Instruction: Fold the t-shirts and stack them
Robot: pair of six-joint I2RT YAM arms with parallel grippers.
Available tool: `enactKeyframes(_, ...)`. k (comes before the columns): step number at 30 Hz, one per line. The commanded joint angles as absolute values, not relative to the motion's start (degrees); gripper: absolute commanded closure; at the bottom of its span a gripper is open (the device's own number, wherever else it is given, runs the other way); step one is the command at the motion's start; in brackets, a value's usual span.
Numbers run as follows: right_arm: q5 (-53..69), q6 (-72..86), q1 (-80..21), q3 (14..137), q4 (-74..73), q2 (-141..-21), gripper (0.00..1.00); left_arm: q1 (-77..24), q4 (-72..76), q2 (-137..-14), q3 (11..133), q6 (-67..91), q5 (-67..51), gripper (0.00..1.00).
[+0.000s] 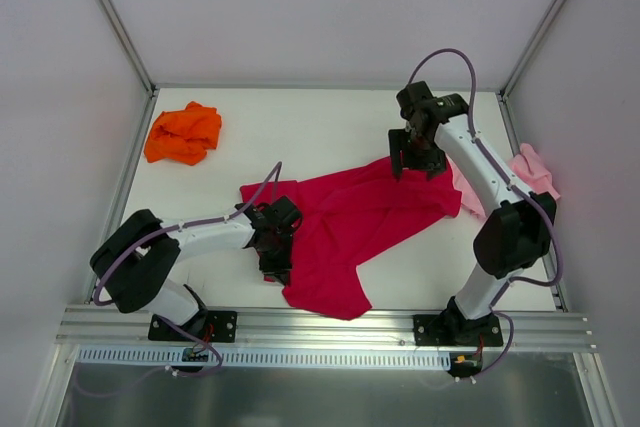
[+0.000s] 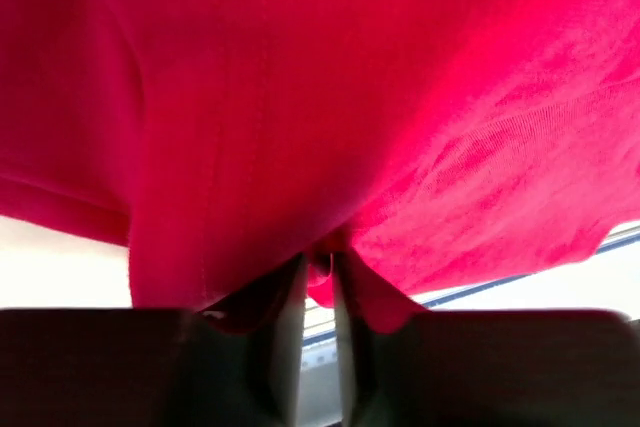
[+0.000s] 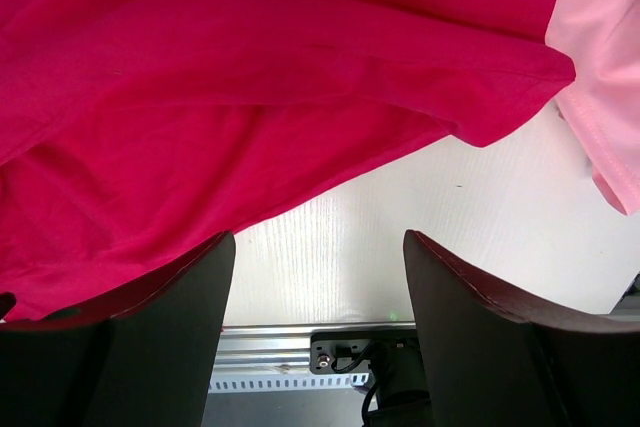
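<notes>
Across the middle of your bench [image 1: 330, 127], the red shirt [image 1: 355, 222] lies spread and rumpled.
Your left tool [image 2: 320, 265] is pinched on its left edge, and your right tool [image 3: 318, 247] hangs wide apart over its far right part. The orange shirt [image 1: 183, 133] sits bunched near the far left corner, the pink shirt [image 1: 530, 172] at the right edge.

The crimson t-shirt [image 1: 350, 219] is matt knit cloth, the table [image 3: 335, 247] smooth, wood-grained.

White table [image 1: 330, 127] w/ three shirts on it: orange tee [image 1: 183, 133] bunched at far-left corner, well apart from the rest — crimson tee [image 1: 350, 227] spread rumpled across the middle — pink tee [image 1: 530, 172] at right edge, touching the crimson.
</notes>
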State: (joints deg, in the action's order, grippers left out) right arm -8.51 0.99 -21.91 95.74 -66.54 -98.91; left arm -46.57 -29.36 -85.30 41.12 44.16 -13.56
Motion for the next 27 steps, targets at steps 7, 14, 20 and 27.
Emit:
enactKeyframes(7, -9.6, 0.4, -22.1, 95.0, -67.1, -95.9, 0.27, -47.3, -31.5, -86.2, 43.0, 43.2, -6.7, 1.00)
enactKeyframes(14, -6.6, 5.4, -22.1, 81.9, -62.2, -92.5, 0.19, -47.3, -36.6, -83.1, 46.2, 44.1, -2.0, 1.00)
enactKeyframes(20, -4.7, 9.0, -21.7, 77.1, -53.9, -93.8, 0.23, -47.2, -40.2, -81.0, 47.8, 44.7, 1.8, 1.00)
enactKeyframes(27, -7.8, 9.8, -21.6, 74.8, -54.6, -97.0, 0.22, -46.1, -43.0, -77.8, 47.7, 45.3, 3.7, 1.00)
